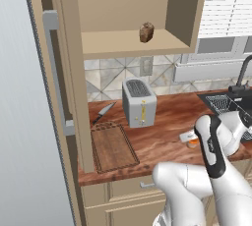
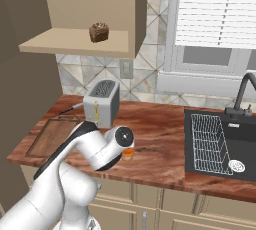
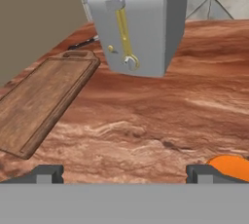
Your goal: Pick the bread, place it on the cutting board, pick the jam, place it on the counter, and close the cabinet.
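Hand view, nearest first: the gripper (image 3: 124,174) hangs low over the counter (image 3: 146,125) with its jaws spread wide and nothing between them; one dark fingertip (image 3: 46,173) stands at lower left, the other at lower right. The orange jam (image 3: 231,166) sits on the wood just beside the right-hand fingertip, outside the gap; whether it touches the tip cannot be told. Beyond, the cutting board (image 3: 41,99) lies flat at left, bare, and the grey toaster (image 3: 138,23) stands upright behind and to the right of it.

Left base view: the arm's white links rise at lower right, and the jam (image 1: 192,143) shows just past the forearm, resting on the counter (image 1: 162,136). The cutting board (image 1: 114,147) lies near the counter's front left edge, with a knife (image 1: 102,113) behind it and the toaster (image 1: 139,102) to its right. A dark sink (image 1: 224,104) with a rack lies at far right. Farthest and highest, the cabinet (image 1: 125,43) stands open, its door (image 1: 54,72) swung out at left, and the bread (image 1: 146,32) rests on its shelf.

Right base view: the bread (image 2: 99,32) sits on the same shelf; the jam (image 2: 128,154) peeks out below the wrist.
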Controlling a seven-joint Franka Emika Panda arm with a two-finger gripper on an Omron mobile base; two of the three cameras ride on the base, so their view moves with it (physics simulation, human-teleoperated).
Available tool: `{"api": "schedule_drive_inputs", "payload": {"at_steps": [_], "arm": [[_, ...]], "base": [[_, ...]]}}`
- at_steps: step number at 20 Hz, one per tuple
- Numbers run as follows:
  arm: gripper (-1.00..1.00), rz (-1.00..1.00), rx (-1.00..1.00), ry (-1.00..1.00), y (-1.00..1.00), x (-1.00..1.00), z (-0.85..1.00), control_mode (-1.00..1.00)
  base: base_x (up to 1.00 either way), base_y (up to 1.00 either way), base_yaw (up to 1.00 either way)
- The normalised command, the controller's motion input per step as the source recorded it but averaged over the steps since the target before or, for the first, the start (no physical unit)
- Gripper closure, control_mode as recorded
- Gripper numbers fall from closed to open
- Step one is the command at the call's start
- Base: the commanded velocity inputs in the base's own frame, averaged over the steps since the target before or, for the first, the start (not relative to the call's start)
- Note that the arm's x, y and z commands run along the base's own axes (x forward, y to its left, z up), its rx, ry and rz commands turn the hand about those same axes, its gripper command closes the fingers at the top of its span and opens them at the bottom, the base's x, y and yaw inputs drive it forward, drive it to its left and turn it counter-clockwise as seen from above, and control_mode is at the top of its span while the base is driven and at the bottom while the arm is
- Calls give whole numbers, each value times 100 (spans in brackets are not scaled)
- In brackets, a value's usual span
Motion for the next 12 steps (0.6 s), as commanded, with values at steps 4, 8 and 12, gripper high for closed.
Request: {"api": "schedule_drive_inputs", "payload": {"at_steps": [4, 8, 12], "arm": [[-100, 0, 0, 0, 18, -13, 20, -100], [-100, 0, 0, 0, 8, -11, 29, -100], [-100, 0, 0, 0, 3, -14, 34, -100]], "base": [[0, 0, 0], [0, 0, 0], [0, 0, 0]]}}
